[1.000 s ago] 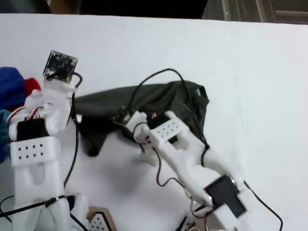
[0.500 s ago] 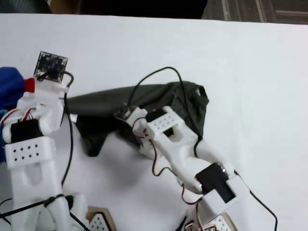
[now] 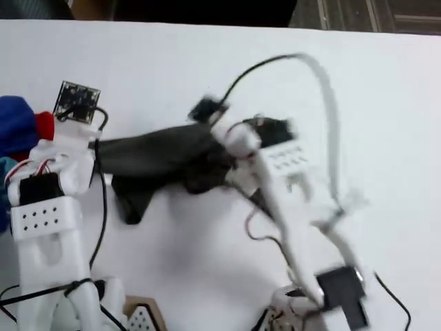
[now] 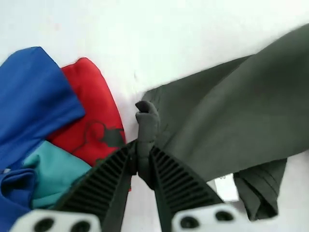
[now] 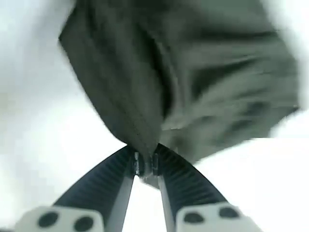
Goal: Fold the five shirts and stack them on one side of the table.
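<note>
Now that our right gripper (image 5: 145, 162), clamped on the dark green shirt (image 3: 155, 152), has swung up, we seemingly draw the part it holds toward three o'clock, away from nine o'clock, where our left gripper (image 4: 143, 155) pinches a corner, starting to spread the shirt out.

4 shirts, 2 arms, 2 grippers, 1 table (image 3: 344, 89).
The shirts count as 1 dark green shirt (image 3: 158, 155), 1 blue shirt (image 4: 34, 96), 1 red shirt (image 4: 91, 121) and 1 teal shirt (image 4: 53, 174); whether a 2nd blue patch beside the teal is a separate shirt cannot be told. The 2 arms are the left arm (image 3: 48, 207) and right arm (image 3: 296, 200), carrying 1 gripper each: the left gripper (image 4: 141, 147) and right gripper (image 5: 145, 152).
</note>
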Available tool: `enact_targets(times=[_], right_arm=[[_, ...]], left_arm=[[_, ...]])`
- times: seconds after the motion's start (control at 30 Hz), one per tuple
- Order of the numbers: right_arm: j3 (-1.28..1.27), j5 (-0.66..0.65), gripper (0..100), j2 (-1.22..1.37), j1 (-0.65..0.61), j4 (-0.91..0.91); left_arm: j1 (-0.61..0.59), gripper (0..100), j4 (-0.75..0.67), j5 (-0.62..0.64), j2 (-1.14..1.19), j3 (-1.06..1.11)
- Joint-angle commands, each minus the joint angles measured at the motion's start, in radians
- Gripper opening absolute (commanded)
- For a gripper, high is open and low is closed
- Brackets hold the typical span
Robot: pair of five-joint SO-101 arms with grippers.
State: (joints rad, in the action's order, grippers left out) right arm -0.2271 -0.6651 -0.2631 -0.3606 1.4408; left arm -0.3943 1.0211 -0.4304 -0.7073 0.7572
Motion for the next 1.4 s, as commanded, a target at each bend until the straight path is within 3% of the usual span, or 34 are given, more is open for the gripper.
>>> enact_targets(times=[0.0,0.3,0.53,0.73,1.0,1.17,1.37], right_arm=[[0.068,-0.075,2.2,-0.18,0.068,-0.024],[0.193,-0.032,2.2,-0.46,0.147,-0.039],[0.311,-0.035,2.2,-0.642,0.197,-0.042],[0.358,-0.032,2.2,-0.779,0.288,-0.166],[0.359,-0.041,2.1,-0.874,0.297,-0.357],[0.364,-0.133,2.1,-0.903,0.297,-0.469],[0.523,-0.149,2.1,-0.921,0.297,-0.481]], left_arm=[[0.061,3,0.068,0.005,-0.015,-0.038],[0.121,3,0.408,0.005,-0.012,-0.575],[0.115,3,0.539,0.005,-0.017,-0.834],[0.117,3,0.609,0.005,-0.066,-1.032],[0.117,3,0.609,0.005,-0.213,-1.069],[0.117,3,0.609,0.005,-0.287,-1.069],[0.115,3,0.609,0.005,-0.338,-1.069]])
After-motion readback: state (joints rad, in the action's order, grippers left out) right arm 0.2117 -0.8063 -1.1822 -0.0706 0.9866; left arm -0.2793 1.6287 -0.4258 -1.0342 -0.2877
